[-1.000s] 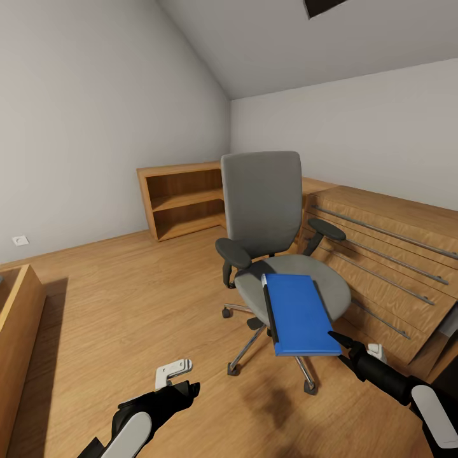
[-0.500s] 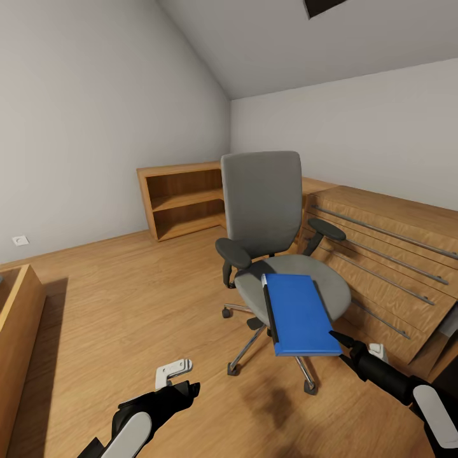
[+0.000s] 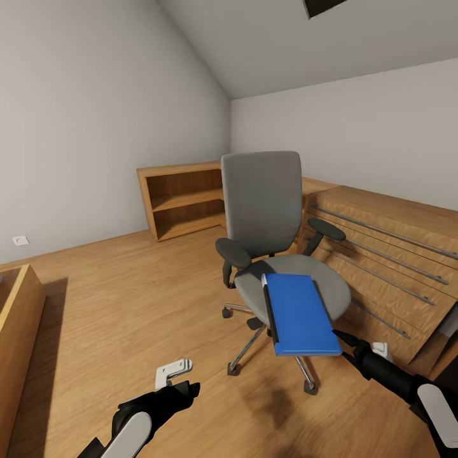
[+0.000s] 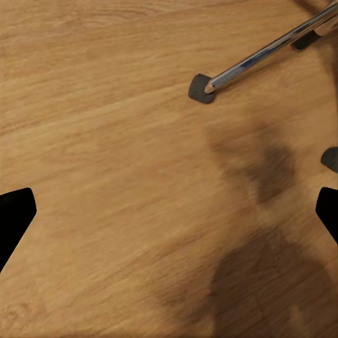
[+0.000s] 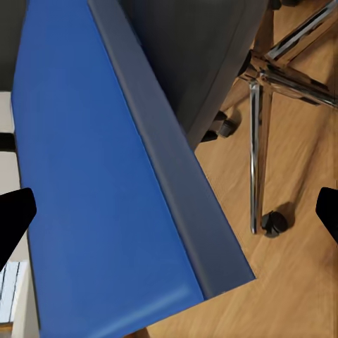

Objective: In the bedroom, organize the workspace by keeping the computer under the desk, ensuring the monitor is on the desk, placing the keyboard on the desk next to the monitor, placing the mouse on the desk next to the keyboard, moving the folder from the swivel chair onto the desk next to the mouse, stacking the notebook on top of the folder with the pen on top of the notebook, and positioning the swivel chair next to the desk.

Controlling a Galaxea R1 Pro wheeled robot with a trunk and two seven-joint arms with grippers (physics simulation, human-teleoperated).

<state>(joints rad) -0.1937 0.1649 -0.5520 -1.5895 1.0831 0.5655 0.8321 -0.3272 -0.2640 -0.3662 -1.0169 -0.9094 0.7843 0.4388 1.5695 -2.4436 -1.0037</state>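
The grey swivel chair (image 3: 264,203) stands in the middle of the wood floor, its seat facing me. A blue folder (image 3: 299,313) lies flat on the seat and juts out over its front edge. It has a dark grey side (image 5: 169,176). My right gripper (image 3: 348,340) hovers open just off the folder's near right corner. In the right wrist view the right gripper (image 5: 169,218) looks along the blue folder (image 5: 84,197). My left gripper (image 3: 186,389) hangs open low over the floor, left of the chair's base, and the left gripper (image 4: 169,218) holds nothing.
A light-wood chest with long bar handles (image 3: 394,254) stands right behind the chair. An open wooden bookshelf (image 3: 181,200) is against the far wall. Another wooden piece (image 3: 16,318) sits at the left edge. A chrome chair leg (image 4: 260,53) with its caster (image 4: 201,89) is close to my left gripper.
My right arm has drawn back slightly, away from the folder's corner. The chair, the folder and the left arm have not moved.
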